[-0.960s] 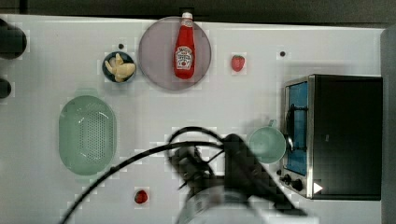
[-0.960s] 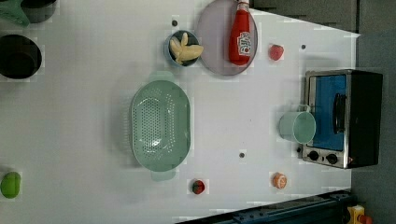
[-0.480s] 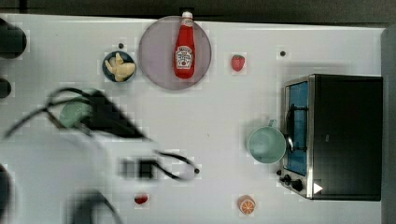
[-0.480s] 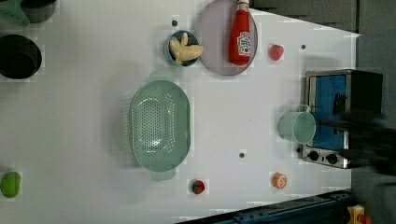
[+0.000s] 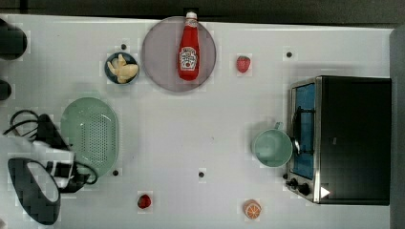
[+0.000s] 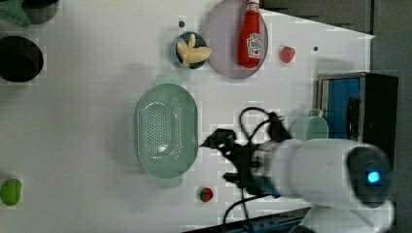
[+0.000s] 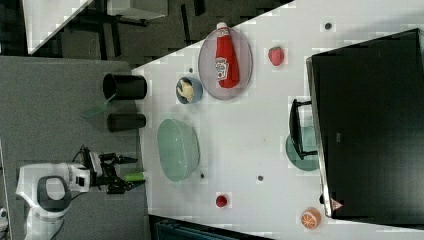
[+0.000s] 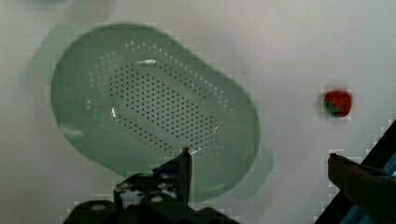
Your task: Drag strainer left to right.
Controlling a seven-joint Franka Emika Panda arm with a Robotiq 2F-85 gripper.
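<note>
My gripper point(image 8: 257, 163) hangs spread wide and empty, with the strainer point(image 8: 154, 109) just beneath and ahead of my fingertips, untouched. I judge the drag not yet begun; hooking its rim and pulling remain.

Ketchup bottle point(image 5: 189, 50) on plate point(image 5: 160, 57)
</note>
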